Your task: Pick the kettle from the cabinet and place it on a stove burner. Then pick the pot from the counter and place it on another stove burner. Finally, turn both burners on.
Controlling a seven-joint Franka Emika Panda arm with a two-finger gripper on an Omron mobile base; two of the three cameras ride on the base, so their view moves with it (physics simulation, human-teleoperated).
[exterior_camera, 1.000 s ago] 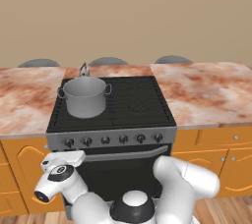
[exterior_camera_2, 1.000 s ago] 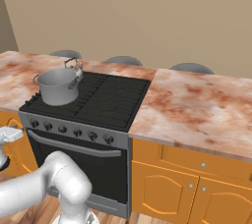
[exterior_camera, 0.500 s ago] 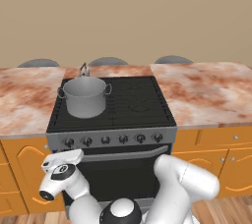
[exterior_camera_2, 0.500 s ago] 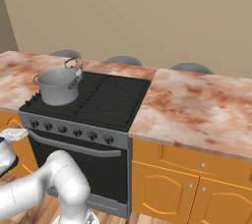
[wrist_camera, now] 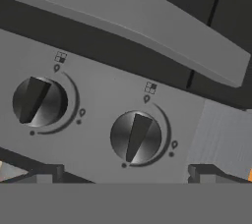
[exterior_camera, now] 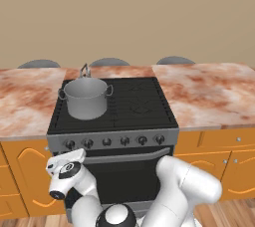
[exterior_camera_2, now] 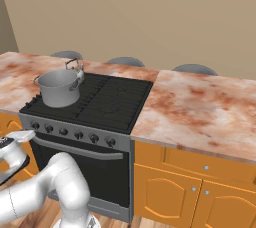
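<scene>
Take the black range with its steel knob strip point(exterior_camera: 113, 140) as your landmark. The wide grey straight-sided metal pot point(exterior_camera: 85, 97) sits on the range's front-left burner. Directly behind it, on the back-left burner, the small rounded silver kettle with a tall loop handle point(exterior_camera: 85, 71) is mostly hidden; from the right base view more of it point(exterior_camera_2: 76, 70) shows past the pot's rim. The two right-hand black grated burners point(exterior_camera_2: 121, 95) are bare. Marbled reddish-brown and cream stone counter point(exterior_camera: 209, 94) flanks the range on both sides.

Your white two-finger gripper point(exterior_camera: 66, 164) hangs low in front of the range, below the left end of the knob strip, jaws spread fully wide and holding nothing. From the hand camera, two round dark knobs point(wrist_camera: 136, 137) sit close ahead on the steel panel, their pointers leaning slightly off vertical, with the finger tips point(wrist_camera: 199, 173) at the bottom edge.

Against half a second ago: the hand has shifted slightly right and up toward the knob strip, and the elbow has swung lower. Pot and kettle unchanged.
</scene>
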